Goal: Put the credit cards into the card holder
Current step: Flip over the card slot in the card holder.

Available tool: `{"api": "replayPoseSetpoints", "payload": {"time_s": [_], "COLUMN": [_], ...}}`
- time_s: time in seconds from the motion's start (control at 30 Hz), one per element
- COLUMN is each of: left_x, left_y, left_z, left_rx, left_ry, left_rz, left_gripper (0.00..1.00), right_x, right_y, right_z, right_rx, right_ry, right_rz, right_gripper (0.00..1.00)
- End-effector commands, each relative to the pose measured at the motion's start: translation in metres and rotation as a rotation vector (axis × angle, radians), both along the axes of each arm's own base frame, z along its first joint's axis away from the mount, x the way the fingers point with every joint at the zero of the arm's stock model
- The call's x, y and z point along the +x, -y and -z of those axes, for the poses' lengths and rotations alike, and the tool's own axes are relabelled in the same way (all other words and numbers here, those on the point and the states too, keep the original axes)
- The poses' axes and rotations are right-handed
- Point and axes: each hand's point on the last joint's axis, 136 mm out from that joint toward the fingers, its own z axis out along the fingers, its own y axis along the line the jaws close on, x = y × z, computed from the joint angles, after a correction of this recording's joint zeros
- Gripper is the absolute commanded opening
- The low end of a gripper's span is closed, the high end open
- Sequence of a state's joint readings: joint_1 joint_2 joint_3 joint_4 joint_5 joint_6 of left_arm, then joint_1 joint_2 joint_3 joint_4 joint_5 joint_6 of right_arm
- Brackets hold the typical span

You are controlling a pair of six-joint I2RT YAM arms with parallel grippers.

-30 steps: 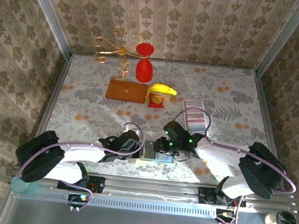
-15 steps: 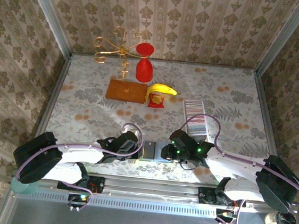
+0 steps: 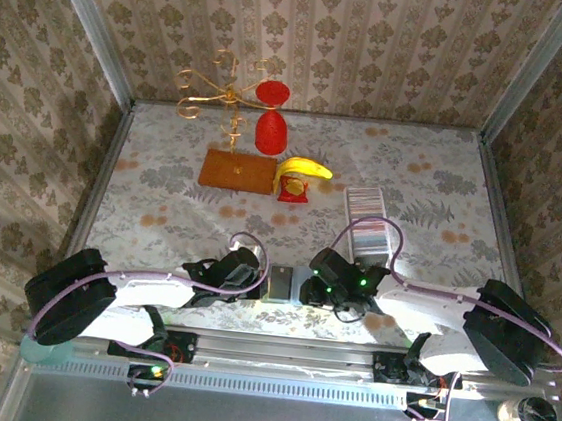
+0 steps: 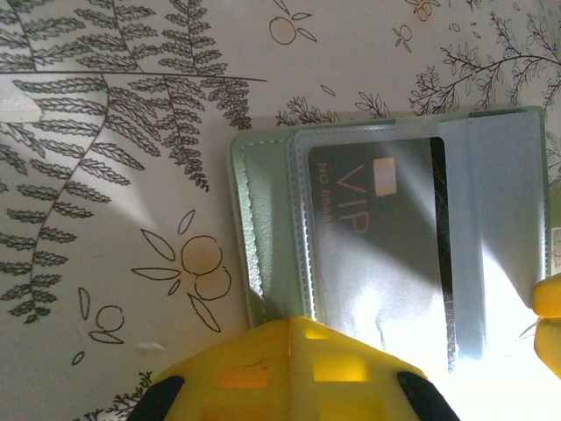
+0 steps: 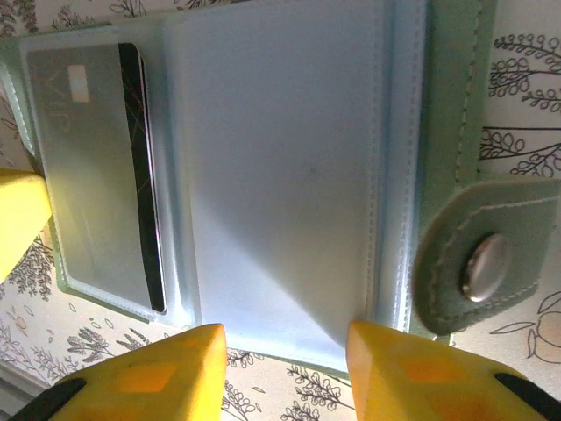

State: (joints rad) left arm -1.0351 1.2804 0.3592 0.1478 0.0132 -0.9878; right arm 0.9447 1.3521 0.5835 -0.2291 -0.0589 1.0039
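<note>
Seen from above, both arms are lying low, reaching inward from their bases with the forearms nearly level over the floral table (image 3: 161,208). The wrists are meeting at the near middle. The left gripper (image 3: 257,278) and the right gripper (image 3: 315,289) are flanking the card holder (image 3: 281,283), which is lying open and flat between them. The credit cards (image 3: 365,207) are standing as a striped row of edges in a clear tray (image 3: 366,242), farther back on the right and well apart from the holder.

In the left wrist view, the left gripper (image 4: 289,351) is keeping its yellow fingers closed together with nothing between them. Its tip is overlapping the holder's (image 4: 263,219) edge. The holder is pale green with stitched seams and rounded corners. A glossy clear sleeve inside it is covering a dark grey VIP card (image 4: 377,237).

In the right wrist view, the right gripper (image 5: 285,338) is holding its blocky yellow fingers partly apart, gripping nothing. The edge of the holder's (image 5: 447,105) empty bluish sleeve is lying just beyond their tips. A rounded strap with a metal snap stud (image 5: 486,267) is sticking out at the right, and the VIP card (image 5: 96,175) is sitting in the left pocket.
</note>
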Motion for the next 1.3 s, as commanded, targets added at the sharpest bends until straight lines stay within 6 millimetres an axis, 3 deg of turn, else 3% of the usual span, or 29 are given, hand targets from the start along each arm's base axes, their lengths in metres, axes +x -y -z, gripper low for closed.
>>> {"api": "replayPoseSetpoints", "payload": {"time_s": [0.0, 0.3, 0.53, 1.27], "left_x": [-0.013, -0.016, -0.016, -0.015], "left_y": [-0.016, -0.017, -0.019, -0.024], "left_z": [0.017, 0.019, 0.02, 0.018], "left_rx": [0.068, 0.069, 0.071, 0.048], "left_ry": [-0.043, -0.046, -0.045, -0.03], "left_rz": [0.0, -0.004, -0.008, -0.043], "left_gripper": [0.0, 0.0, 0.0, 0.0], "right_x": [0.002, 0.012, 0.017, 0.024], "right_y": [0.0, -0.034, -0.049, -0.076], "right_z": [0.002, 0.0, -0.004, -0.025], "right_rx": [-0.043, 0.07, 0.152, 0.347], "right_ry": [0.0, 0.003, 0.011, 0.051], "right_rz": [0.021, 0.02, 0.039, 0.095], "right_gripper": [0.43, 0.45, 0.44, 0.4]}}
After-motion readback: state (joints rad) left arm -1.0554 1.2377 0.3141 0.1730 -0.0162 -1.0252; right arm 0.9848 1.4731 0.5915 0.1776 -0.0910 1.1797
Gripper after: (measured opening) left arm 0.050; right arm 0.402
